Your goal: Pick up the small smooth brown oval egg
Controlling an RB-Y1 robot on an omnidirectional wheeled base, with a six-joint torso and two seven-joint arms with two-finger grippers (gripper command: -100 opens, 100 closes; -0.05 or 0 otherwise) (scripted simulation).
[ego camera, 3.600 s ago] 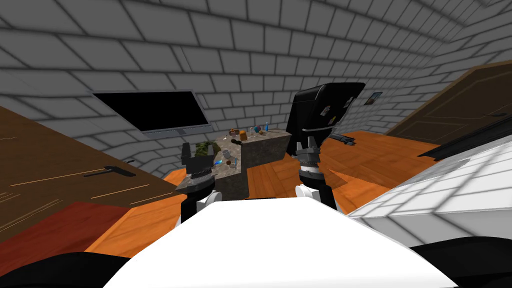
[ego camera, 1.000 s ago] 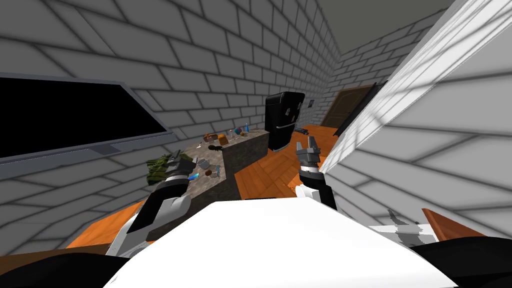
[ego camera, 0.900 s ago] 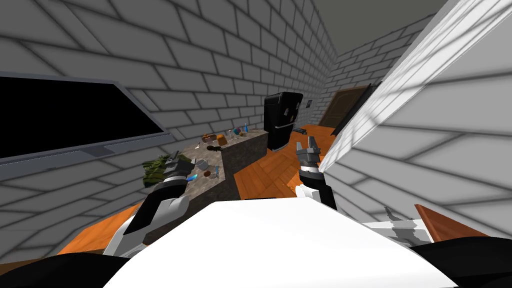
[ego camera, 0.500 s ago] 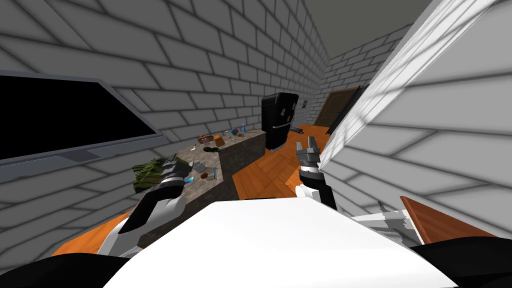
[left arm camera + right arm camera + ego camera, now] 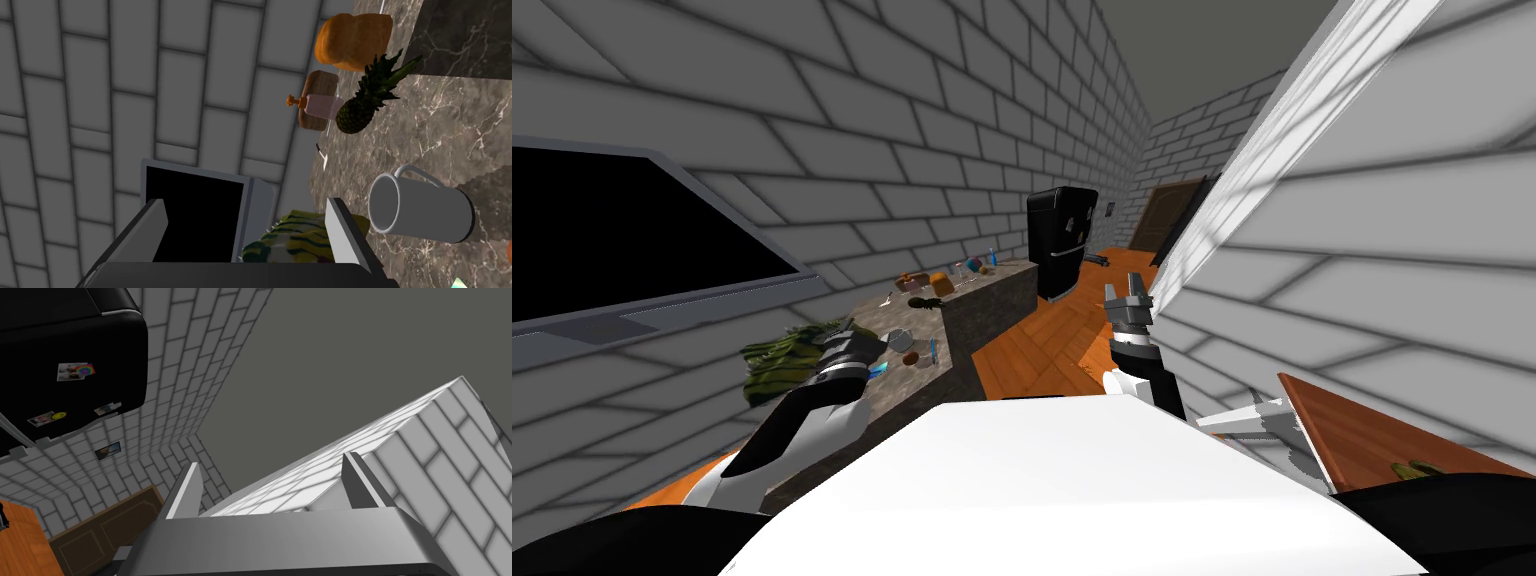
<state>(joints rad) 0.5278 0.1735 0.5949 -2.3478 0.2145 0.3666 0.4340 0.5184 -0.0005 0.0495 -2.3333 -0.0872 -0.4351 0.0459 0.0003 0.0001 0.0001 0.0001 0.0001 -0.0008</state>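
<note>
A grey-veined stone counter (image 5: 450, 130) runs along a grey brick wall, with orange wood floor beside it. The left claw (image 5: 245, 202) hangs over the counter's near end. It is released, its two fingers spread wide and gripping nothing.

Just off one finger a white mug (image 5: 425, 210) stands upright, its mouth turned up and showing a plain grey inside. The egg (image 5: 910, 358), small and brown, lies on the stone just beside the mug, on its far side from the claw and apart from the fingers. In the left wrist view a sliver of orange-brown at the picture's edge next to the mug may be the egg, but too little shows to tell.

Close under the claw lies a green and yellow striped thing (image 5: 295, 242), partly hidden by a finger and the claw's body. Farther ahead of the claw are a pineapple (image 5: 357, 112), a brown board (image 5: 312, 82) overlapped by a pink pump bottle (image 5: 322, 105), and a loaf (image 5: 352, 40).

The right claw (image 5: 1127, 292) is raised over the floor, well apart from the counter, and is also released.
</note>
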